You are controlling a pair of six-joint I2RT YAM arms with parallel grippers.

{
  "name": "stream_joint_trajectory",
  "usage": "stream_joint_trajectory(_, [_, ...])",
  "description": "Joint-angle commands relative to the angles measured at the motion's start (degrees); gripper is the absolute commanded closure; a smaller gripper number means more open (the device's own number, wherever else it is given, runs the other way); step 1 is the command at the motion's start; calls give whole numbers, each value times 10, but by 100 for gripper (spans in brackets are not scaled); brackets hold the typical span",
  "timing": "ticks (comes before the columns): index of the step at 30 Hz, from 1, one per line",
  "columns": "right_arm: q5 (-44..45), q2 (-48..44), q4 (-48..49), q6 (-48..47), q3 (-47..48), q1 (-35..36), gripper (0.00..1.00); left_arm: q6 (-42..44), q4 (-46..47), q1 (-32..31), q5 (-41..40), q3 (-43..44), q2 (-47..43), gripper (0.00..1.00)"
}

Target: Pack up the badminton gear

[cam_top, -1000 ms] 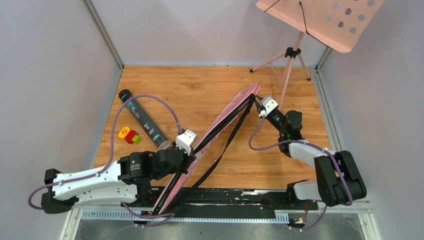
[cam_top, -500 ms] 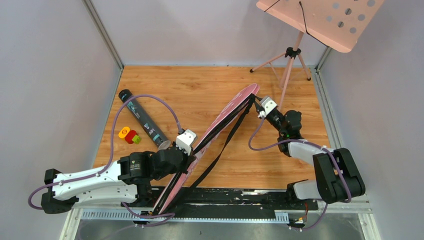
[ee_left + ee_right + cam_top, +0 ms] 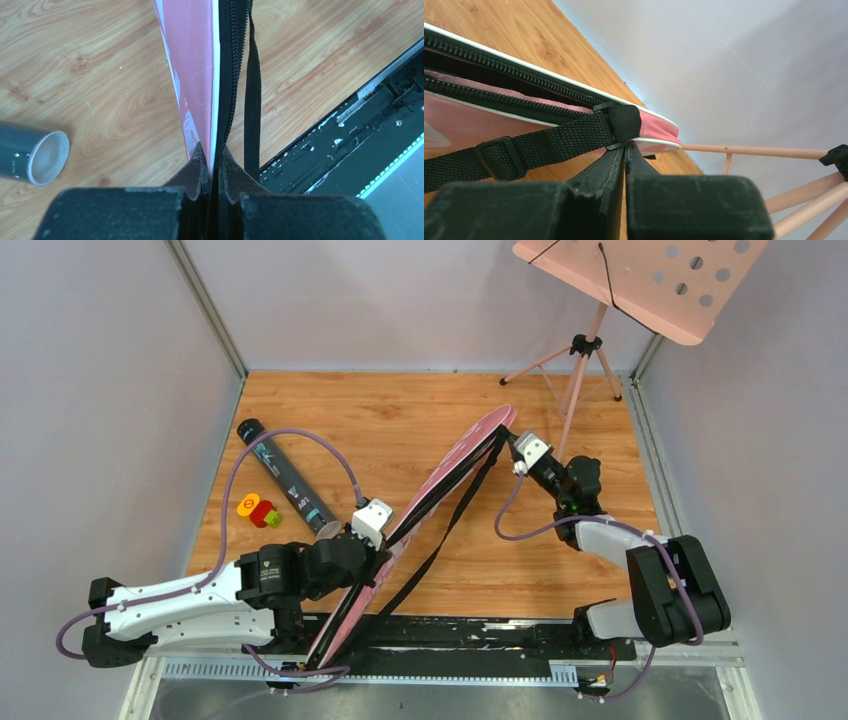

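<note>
Left pincer (image 3: 212,156) is clamped tight on the lower edge of the pink racket bag (image 3: 452,472), its fingers pressed flat against the bag's white piping beside the zipper (image 3: 230,60). Right pincer (image 3: 624,150) is likewise pinched shut on the bag's rounded far end, just under the point where the black strap (image 3: 549,142) is sewn on. Between the two grips the bag stands on its edge, slanting across the desk (image 3: 400,410).

In the right wrist view the two zipper rows show a dark gap between them, so the bag looks unzipped at that end. No rackets or shuttlecocks are visible; whether they are inside cannot be told. The long black tube (image 3: 285,480) lies well to the left of the bag, with a small orange, red and green toy (image 3: 258,510) beside it.

The step in hand looks like steadying the bag for closing or loading. Next, one pincer probably has to keep its hold while the other frees itself for the zipper pull or the tube.
</note>
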Motion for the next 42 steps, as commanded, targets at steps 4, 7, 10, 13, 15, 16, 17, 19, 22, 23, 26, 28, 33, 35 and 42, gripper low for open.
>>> stream_joint_trajectory(4, [-16,8,27,2,15,5,100,14,74,0,-30,49,-2,100])
stream_joint_trajectory(7, [-28,5,51,18,0,7,100,16,75,0,-36,51,8,100])
stream_joint_trajectory(10, [-32,-1,61,47,-9,16,100,18,81,0,-43,51,16,100])
stream_joint_trajectory(13, [-36,-9,50,75,-11,28,100,22,91,0,-51,51,26,100])
stream_joint_trajectory(15, [-35,-15,39,87,-14,40,100,24,98,0,-54,52,33,100])
stream_joint_trajectory(16, [-36,-19,35,91,-17,49,100,24,101,0,-58,53,38,100])
stream_joint_trajectory(17, [-39,-24,34,93,-22,58,100,25,102,0,-60,54,40,100])
stream_joint_trajectory(19, [-42,-33,39,87,-35,78,100,27,108,0,-65,56,49,100])
stream_joint_trajectory(22, [-33,-48,40,85,-50,111,100,32,120,0,-75,59,66,100])
stream_joint_trajectory(23, [-22,-53,42,87,-54,125,100,34,122,0,-77,61,70,100])
stream_joint_trajectory(26, [29,-61,35,98,-59,175,100,36,127,0,-96,68,90,99])
stream_joint_trajectory(28, [38,-64,29,103,-63,203,100,40,131,0,-107,71,103,98])
stream_joint_trajectory(33, [15,-65,45,142,-76,256,100,50,148,9,-114,82,152,97])
stream_joint_trajectory(35, [2,-62,40,138,-75,285,100,51,158,17,-113,86,170,97])
stream_joint_trajectory(42, [-17,-44,50,154,-64,352,100,36,181,36,-108,89,202,93])
